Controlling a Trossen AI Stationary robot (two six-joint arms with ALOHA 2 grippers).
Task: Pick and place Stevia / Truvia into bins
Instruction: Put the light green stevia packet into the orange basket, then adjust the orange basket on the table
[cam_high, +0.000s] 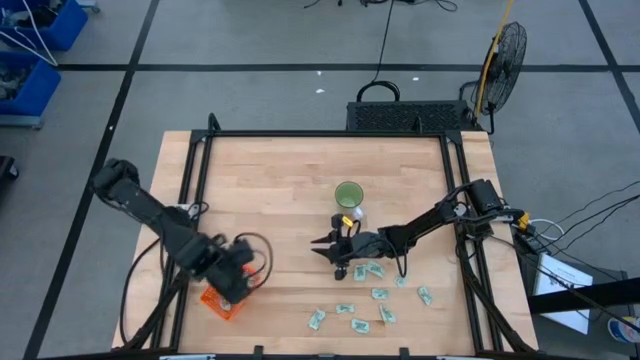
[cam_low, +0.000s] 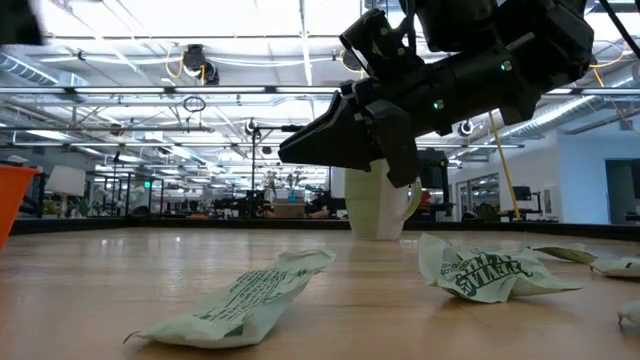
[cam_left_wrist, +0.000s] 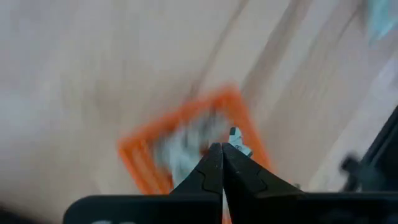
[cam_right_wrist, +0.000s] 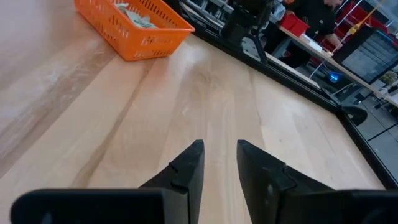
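Several white-and-green Stevia sachets (cam_high: 362, 300) lie flat on the wooden table, near its front edge and right of the middle; two show crumpled in the low view (cam_low: 240, 300). The orange basket (cam_high: 216, 303) stands at the front left with sachets inside (cam_right_wrist: 134, 14). My left gripper (cam_high: 238, 280) hangs above the basket, pointing down, shut on a sachet (cam_left_wrist: 236, 138). My right gripper (cam_right_wrist: 219, 146) hovers open over bare wood left of the scattered sachets, nearly level, pointing toward the basket, with nothing between its fingers. My left gripper pinches a sachet between its two fingertips (cam_left_wrist: 214, 155), which point down from above. Only a small white-green corner (cam_left_wrist: 237, 135) sticks out beside the tips; the fingers hide the rest. The sachet is lifted clear, over the basket.
A round green cup (cam_high: 348, 193) stands behind my right gripper, toward the table's middle. A black frame rail (cam_high: 462, 240) runs along the table's edges. Bare wood lies between the basket and the sachets.
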